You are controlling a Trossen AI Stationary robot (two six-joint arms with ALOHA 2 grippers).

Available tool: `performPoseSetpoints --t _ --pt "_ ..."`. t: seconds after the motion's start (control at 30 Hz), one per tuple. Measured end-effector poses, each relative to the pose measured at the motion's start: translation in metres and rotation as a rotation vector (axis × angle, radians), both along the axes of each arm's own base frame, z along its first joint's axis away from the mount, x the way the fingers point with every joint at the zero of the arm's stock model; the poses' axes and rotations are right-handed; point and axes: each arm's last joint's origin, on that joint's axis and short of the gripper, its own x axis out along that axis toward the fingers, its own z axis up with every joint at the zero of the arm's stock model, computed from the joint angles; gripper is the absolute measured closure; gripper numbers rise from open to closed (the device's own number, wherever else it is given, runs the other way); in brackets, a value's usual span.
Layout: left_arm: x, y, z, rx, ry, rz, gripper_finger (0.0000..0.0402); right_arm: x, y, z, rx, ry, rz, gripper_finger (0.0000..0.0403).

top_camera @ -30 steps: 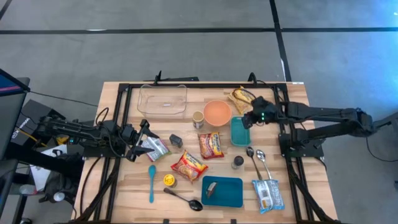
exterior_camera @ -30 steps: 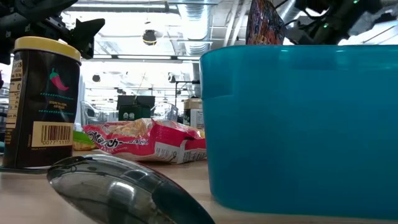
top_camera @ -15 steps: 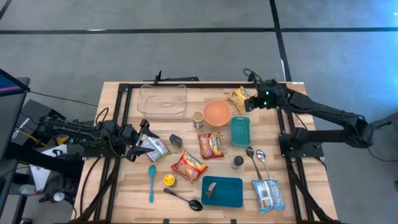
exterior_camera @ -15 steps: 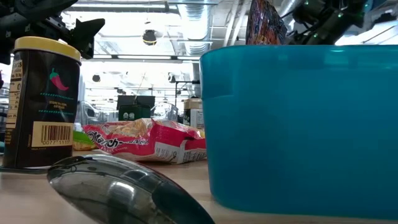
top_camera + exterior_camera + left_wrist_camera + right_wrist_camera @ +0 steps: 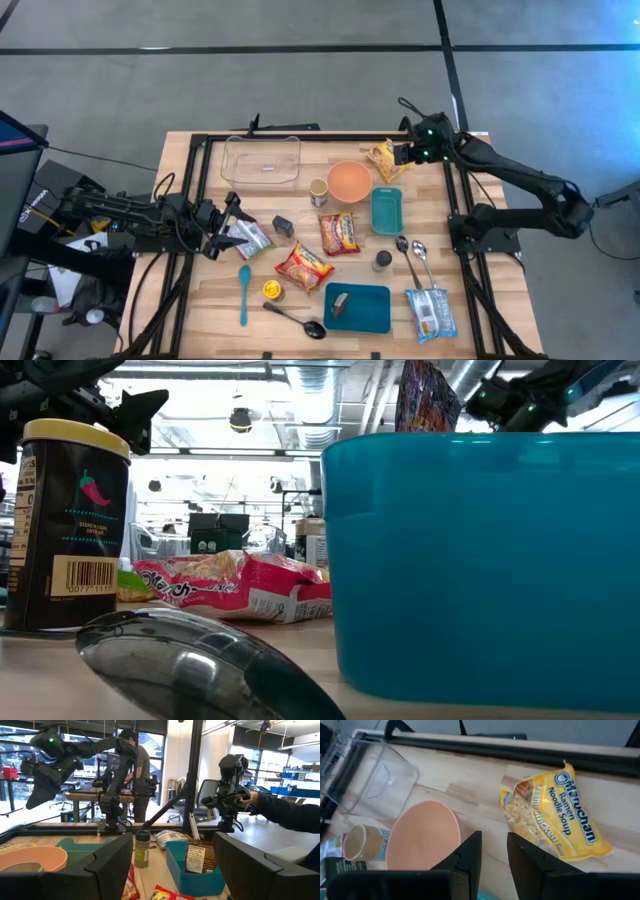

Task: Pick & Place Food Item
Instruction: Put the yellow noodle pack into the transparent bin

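Above the yellow ramen packet [image 5: 385, 159], the right pincer [image 5: 404, 155] has drawn back, slightly parted and empty.

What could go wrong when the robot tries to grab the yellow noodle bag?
1. The yellow ramen packet lies flat on the table, close to the black frame rail; the right gripper, its fingers only narrowly apart, may slide off it or bump the rail.
2. The orange bowl sits just beside the packet, so a sideways approach could knock it.
3. The packet is soft and crinkly, so it might slip from a pinch.
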Motion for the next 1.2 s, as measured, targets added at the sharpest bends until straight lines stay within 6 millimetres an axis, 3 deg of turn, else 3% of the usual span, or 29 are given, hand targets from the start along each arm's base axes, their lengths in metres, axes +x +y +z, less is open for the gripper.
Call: performPoseSetpoints --t 0.37,0.7,1.0,1.2 --pt "0.0 0.0 0.0 0.0 -0.001 0.0 0.0131 0.001 -0.028 -0.036 0.113 0.125 -0.063 0.0316" --pt "0.0 0.0 0.0 0.0 0.0 0.0 0.0131 -0.008 -0.041 -0.057 0.213 0.208 -0.116 0.0316" --pt "0.0 0.0 0.0 0.0 0.0 0.0 0.0131 -0.014 -0.043 -0.057 0.213 0.227 -0.117 0.0316" --pt "0.0 0.0 0.0 0.0 0.0 0.0 0.0131 -0.018 -0.033 -0.054 0.201 0.233 -0.093 0.0316"
